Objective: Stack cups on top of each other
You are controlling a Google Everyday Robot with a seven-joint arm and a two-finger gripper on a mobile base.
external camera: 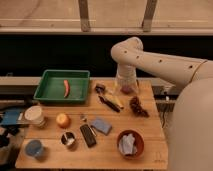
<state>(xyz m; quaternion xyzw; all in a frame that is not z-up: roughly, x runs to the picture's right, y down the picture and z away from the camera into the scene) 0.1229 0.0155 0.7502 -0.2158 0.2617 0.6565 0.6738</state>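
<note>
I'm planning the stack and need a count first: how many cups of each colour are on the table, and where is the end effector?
Metal cup: 1
Light-blue cup: 1
Cream-white cup: 1
Total: 3 cups
End effector: 1, over the far side of the table, away from all three cups.

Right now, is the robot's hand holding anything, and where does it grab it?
Nothing, as far as I can see. The gripper hangs open above the far side of the table.
</note>
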